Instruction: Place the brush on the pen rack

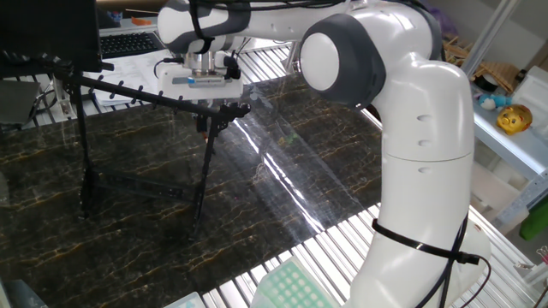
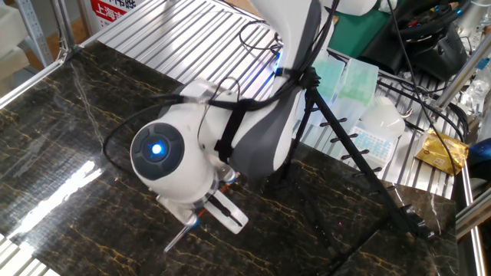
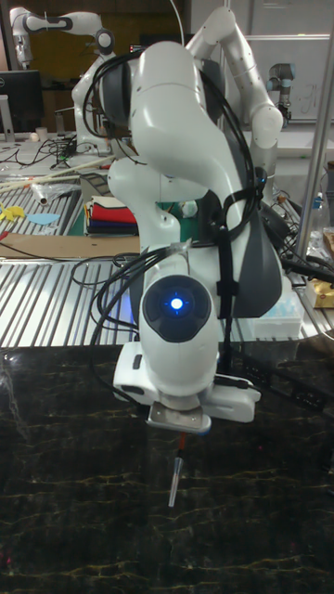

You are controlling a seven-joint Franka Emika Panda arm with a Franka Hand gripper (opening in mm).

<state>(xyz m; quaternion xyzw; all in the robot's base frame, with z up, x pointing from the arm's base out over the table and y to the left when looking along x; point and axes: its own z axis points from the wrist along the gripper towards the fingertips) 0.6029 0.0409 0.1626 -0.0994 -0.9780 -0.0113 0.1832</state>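
The brush [image 3: 175, 478] lies crosswise, nearly level, in my gripper [image 3: 182, 432], clear shaft out to the side and red-orange section at the fingers. My gripper is shut on it, and the brush is clear of the dark marble table. In one fixed view my gripper [image 1: 205, 96] hovers right at the right end of the pen rack [image 1: 128, 91], a black rod frame with a pegged top bar. The brush [image 1: 201, 127] shows just under that bar. From the other side the brush [image 2: 179, 236] sticks out slantwise from my gripper [image 2: 201, 220], with the pen rack [image 2: 360, 165] behind the arm.
A keyboard [image 1: 128, 41] and a dark monitor sit behind the rack. Ribbed metal tabletop borders the marble, with a green tray [image 1: 291, 287] at the front. Plastic boxes [image 2: 360, 80] and a white jar [image 2: 381, 119] stand near the rack's far foot. Shelving with a yellow toy [image 1: 514, 118] is at the right.
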